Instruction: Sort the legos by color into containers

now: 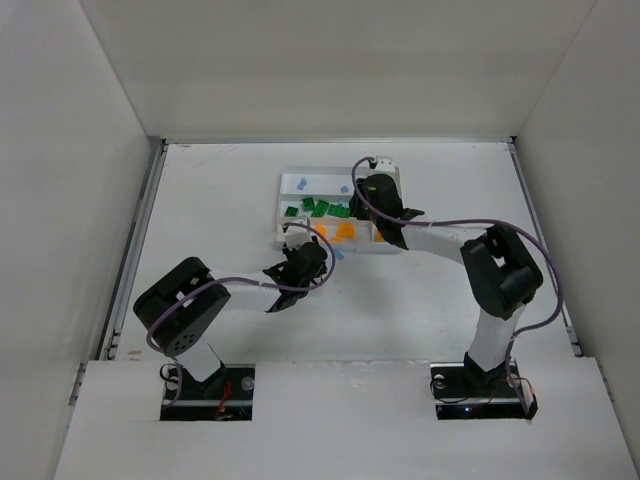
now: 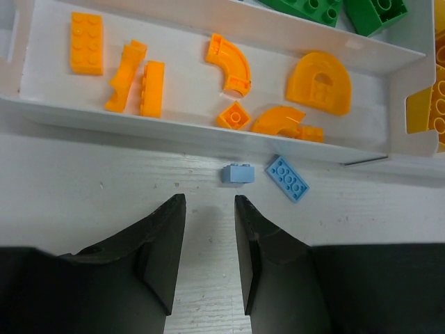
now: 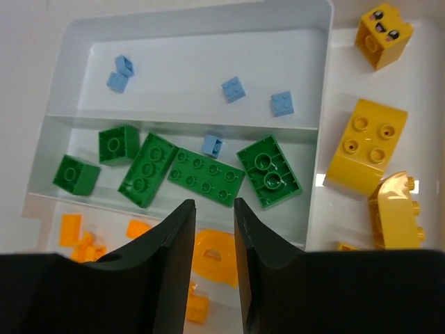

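Two light blue legos lay on the table (image 2: 83, 188) just outside the tray (image 2: 174, 127): a small brick (image 2: 238, 173) and a flat plate (image 2: 287, 178), close beside each other and near the wall of the orange slot (image 2: 188, 49). We judged the step in hand to be the pick-up of the small brick by the left jaws. These jaws were parted and empty, low over the table, with the brick ahead of the gap and slightly to its right.

For a clean pick we advised the following:
- Shift the jaws until the brick is centred in the gap.
- Descend until the tips nearly meet the table, then close across the flat sides.
- Keep one tip between brick and plate, since the plate lay close enough to be nudged.
- Carry the brick to the light blue slot (image 3: 195, 62), the far one.

One light blue piece (image 3: 213, 145) sat among the green legos (image 3: 206, 177) and, in our judgement, needed moving too.

The left arm (image 1: 240, 290) reached forward and inward, elbow bent, wrist aimed at the tray's near wall. The right arm (image 1: 440, 240) was folded, its forearm stretched leftward over the tray. The right jaws pointed down near the border of the green and orange slots, narrowly parted, with nothing visible between them
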You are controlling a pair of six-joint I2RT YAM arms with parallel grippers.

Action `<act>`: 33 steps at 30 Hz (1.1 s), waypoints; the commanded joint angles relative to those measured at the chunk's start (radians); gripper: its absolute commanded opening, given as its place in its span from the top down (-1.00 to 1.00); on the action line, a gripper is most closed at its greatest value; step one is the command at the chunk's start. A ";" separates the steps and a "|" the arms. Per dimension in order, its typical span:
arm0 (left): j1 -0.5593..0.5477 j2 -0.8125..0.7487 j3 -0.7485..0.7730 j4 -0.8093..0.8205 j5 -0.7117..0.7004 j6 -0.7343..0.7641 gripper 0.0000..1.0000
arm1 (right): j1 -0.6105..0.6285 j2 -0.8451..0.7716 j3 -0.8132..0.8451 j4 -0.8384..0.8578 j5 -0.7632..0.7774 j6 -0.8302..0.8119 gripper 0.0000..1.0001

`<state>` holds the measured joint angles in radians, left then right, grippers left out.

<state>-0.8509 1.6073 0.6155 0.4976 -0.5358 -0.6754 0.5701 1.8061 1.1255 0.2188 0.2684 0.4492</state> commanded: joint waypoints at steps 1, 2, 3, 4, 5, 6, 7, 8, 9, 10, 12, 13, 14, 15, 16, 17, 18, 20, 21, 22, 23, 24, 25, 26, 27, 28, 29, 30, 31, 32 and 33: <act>0.003 -0.038 -0.011 0.039 -0.009 -0.016 0.37 | 0.026 0.065 0.082 -0.022 -0.008 -0.035 0.26; 0.003 -0.041 -0.016 0.042 -0.006 -0.018 0.37 | 0.026 0.078 0.098 -0.030 -0.008 -0.038 0.24; 0.006 -0.041 -0.017 0.044 -0.004 -0.018 0.37 | 0.026 0.091 0.121 -0.042 -0.006 -0.038 0.20; 0.011 -0.041 -0.019 0.045 0.002 -0.018 0.37 | 0.026 0.105 0.141 -0.053 -0.006 -0.038 0.18; 0.017 -0.041 -0.019 0.045 0.010 -0.018 0.37 | 0.026 0.120 0.163 -0.062 -0.006 -0.038 0.17; 0.025 -0.041 -0.022 0.048 0.025 -0.023 0.37 | 0.026 0.137 0.184 -0.074 -0.006 -0.038 0.16; 0.026 -0.043 -0.025 0.053 0.036 -0.029 0.37 | 0.026 0.154 0.207 -0.088 -0.006 -0.038 0.15; 0.026 -0.043 -0.028 0.061 0.042 -0.033 0.37 | 0.027 0.170 0.229 -0.102 -0.005 -0.038 0.15; 0.026 -0.043 -0.030 0.067 0.045 -0.035 0.37 | 0.029 0.185 0.249 -0.113 -0.001 -0.038 0.15; 0.026 -0.040 -0.030 0.070 0.049 -0.035 0.37 | 0.029 0.202 0.267 -0.121 0.003 -0.038 0.15; 0.026 -0.047 -0.036 0.071 0.063 -0.046 0.37 | 0.029 0.240 0.313 -0.145 0.018 -0.037 0.16; 0.026 -0.056 -0.042 0.073 0.066 -0.049 0.37 | 0.030 0.255 0.333 -0.160 0.028 -0.037 0.18; 0.028 -0.066 -0.048 0.076 0.065 -0.049 0.37 | 0.030 0.268 0.350 -0.176 0.041 -0.035 0.19; 0.031 -0.072 -0.052 0.081 0.065 -0.049 0.37 | 0.032 0.278 0.362 -0.188 0.057 -0.033 0.20; 0.037 -0.075 -0.059 0.085 0.068 -0.050 0.37 | 0.032 0.288 0.373 -0.196 0.064 -0.033 0.22; 0.042 -0.079 -0.063 0.087 0.071 -0.056 0.37 | 0.033 0.298 0.385 -0.202 0.069 -0.033 0.22; 0.043 -0.086 -0.066 0.087 0.076 -0.059 0.37 | 0.035 0.308 0.398 -0.209 0.072 -0.035 0.24; 0.045 -0.093 -0.071 0.090 0.080 -0.061 0.37 | 0.041 0.318 0.414 -0.228 0.078 -0.035 0.26; 0.045 -0.093 -0.072 0.091 0.080 -0.061 0.37 | 0.043 0.323 0.419 -0.231 0.084 -0.033 0.26; 0.046 -0.093 -0.072 0.093 0.080 -0.062 0.37 | 0.043 0.329 0.425 -0.234 0.089 -0.033 0.26; 0.046 -0.095 -0.072 0.094 0.083 -0.064 0.37 | 0.043 0.334 0.433 -0.239 0.091 -0.033 0.27; 0.046 -0.098 -0.074 0.094 0.088 -0.065 0.37 | 0.043 0.341 0.439 -0.245 0.094 -0.033 0.27; 0.046 -0.101 -0.076 0.094 0.089 -0.066 0.37 | 0.043 0.348 0.445 -0.251 0.097 -0.032 0.27; 0.046 -0.102 -0.076 0.096 0.089 -0.066 0.37 | 0.043 0.352 0.451 -0.256 0.098 -0.030 0.27; 0.046 -0.103 -0.076 0.096 0.089 -0.067 0.37 | 0.043 0.360 0.456 -0.260 0.100 -0.030 0.27; 0.046 -0.101 -0.076 0.098 0.091 -0.067 0.37 | 0.041 0.367 0.465 -0.262 0.100 -0.032 0.28; 0.048 -0.101 -0.076 0.098 0.091 -0.069 0.37 | 0.041 0.378 0.477 -0.271 0.100 -0.035 0.28; 0.048 -0.101 -0.077 0.098 0.091 -0.070 0.37 | 0.041 0.383 0.487 -0.279 0.101 -0.035 0.28; 0.046 -0.102 -0.077 0.098 0.092 -0.070 0.37 | 0.041 0.384 0.491 -0.280 0.109 -0.035 0.28; 0.046 -0.104 -0.077 0.098 0.092 -0.070 0.37 | 0.043 0.389 0.497 -0.283 0.112 -0.033 0.28; 0.046 -0.103 -0.077 0.098 0.092 -0.070 0.37 | 0.041 0.392 0.502 -0.285 0.114 -0.032 0.28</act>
<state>-0.8093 1.5414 0.5491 0.5510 -0.4442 -0.7349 0.6037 2.1815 1.5730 -0.0536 0.3508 0.4217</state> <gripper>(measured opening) 0.316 0.361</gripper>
